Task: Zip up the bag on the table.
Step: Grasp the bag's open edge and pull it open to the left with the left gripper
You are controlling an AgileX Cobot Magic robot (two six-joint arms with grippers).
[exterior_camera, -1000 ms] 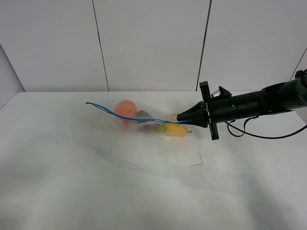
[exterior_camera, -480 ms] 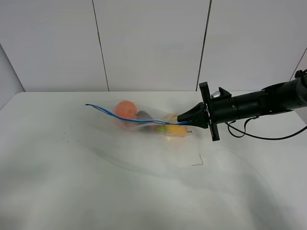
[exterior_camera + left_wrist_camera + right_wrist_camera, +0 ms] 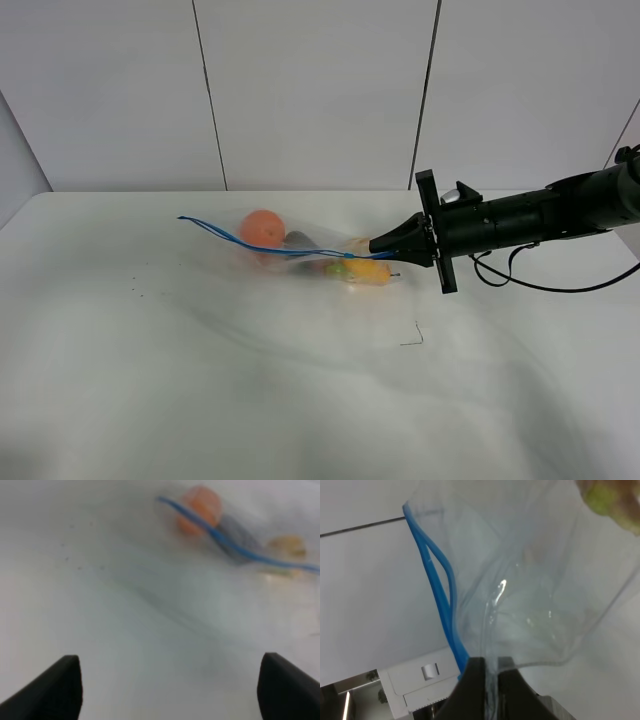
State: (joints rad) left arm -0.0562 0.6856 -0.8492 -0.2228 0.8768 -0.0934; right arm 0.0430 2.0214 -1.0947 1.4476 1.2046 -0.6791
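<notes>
The clear bag (image 3: 318,262) lies on the white table (image 3: 200,380), its blue zipper strip (image 3: 262,246) lifted and stretched leftward. An orange fruit (image 3: 262,228), a dark purple item (image 3: 298,240) and a yellow item (image 3: 368,270) show through it. My right gripper (image 3: 378,245) is shut on the zipper end of the bag; in the right wrist view (image 3: 489,680) the two blue tracks (image 3: 437,590) stand apart just beyond the fingers. My left gripper (image 3: 170,690) is open and empty over bare table, well short of the bag (image 3: 235,545). It is out of the high view.
A small dark mark (image 3: 414,337) lies on the table in front of the bag. White wall panels (image 3: 310,90) stand behind the table. A black cable (image 3: 520,278) hangs under the right arm.
The bag has hardly moved. The right gripper keeps its hold in the same place.
</notes>
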